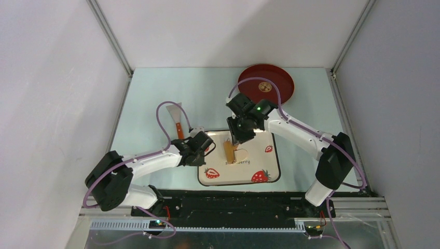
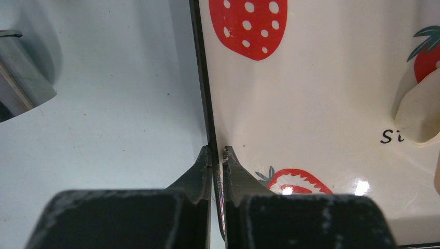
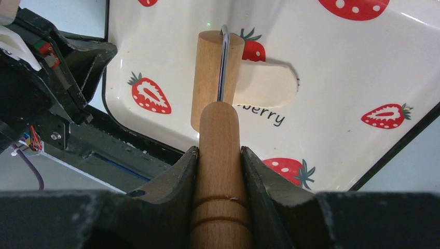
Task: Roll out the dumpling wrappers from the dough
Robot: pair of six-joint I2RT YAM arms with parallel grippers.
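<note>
- One strawberry-patterned plate (image 1: 233, 174) is sitting on the table in front of the arm bases. It serves as the reference point for everything below.
- One piece of dough (image 3: 264, 85), a flattened oval, is lying on the plate near its centre, just above the printed lettering.
- One wooden roller (image 3: 219, 135) is resting on the plate, with its drum lying over one end of the dough.
- One right gripper (image 3: 219, 153) is grasping the roller's handle, with both fingers pressing against the wood.
- One left gripper (image 2: 218, 153) is pinching the plate's left rim, clenched tight on it.
- One red tray (image 1: 283, 78) is sitting beyond the plate's far right corner, showing one gold emblem.
- One orange-handled spatula (image 1: 175, 116) is lying off the plate's far left corner.
</note>
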